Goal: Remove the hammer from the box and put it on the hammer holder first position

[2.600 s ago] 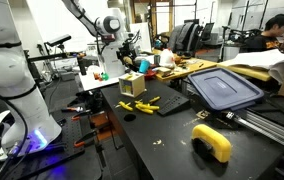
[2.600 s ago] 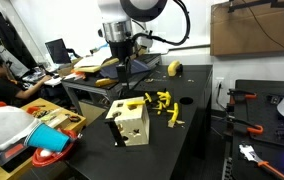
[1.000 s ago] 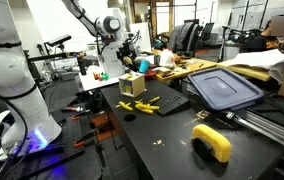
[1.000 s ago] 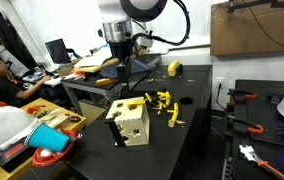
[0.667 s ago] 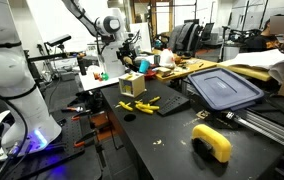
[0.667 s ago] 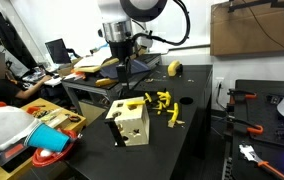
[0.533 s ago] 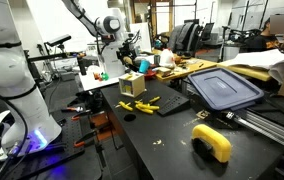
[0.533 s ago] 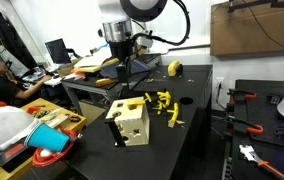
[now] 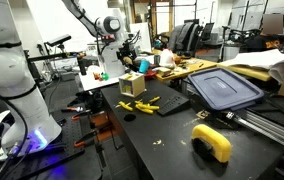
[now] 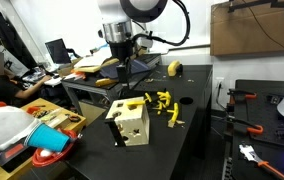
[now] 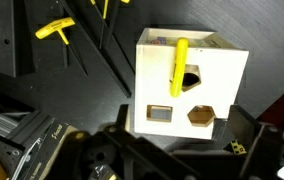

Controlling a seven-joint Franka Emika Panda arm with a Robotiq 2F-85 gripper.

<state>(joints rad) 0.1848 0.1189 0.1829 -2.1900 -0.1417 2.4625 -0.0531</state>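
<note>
The tan wooden box point(image 11: 192, 85) stands on the black table, seen in both exterior views point(image 9: 132, 85) point(image 10: 130, 123). A yellow hammer point(image 11: 180, 62) lies over its top with its end at a hole; it also shows in an exterior view point(image 10: 132, 103). My gripper point(image 11: 180, 125) hangs above the box, open and empty, jaws spread wide. It shows in both exterior views point(image 9: 125, 62) point(image 10: 123, 78). Several yellow tools point(image 10: 164, 104) point(image 9: 142, 104) sit beside the box. I cannot make out the hammer holder clearly.
A large dark blue-grey bin lid point(image 9: 222, 88) lies on the table. A yellow object point(image 9: 212, 142) sits near the table's front. A loose yellow T-shaped tool point(image 11: 55, 28) lies on the table. A cluttered side table point(image 10: 42, 130) stands beside the box.
</note>
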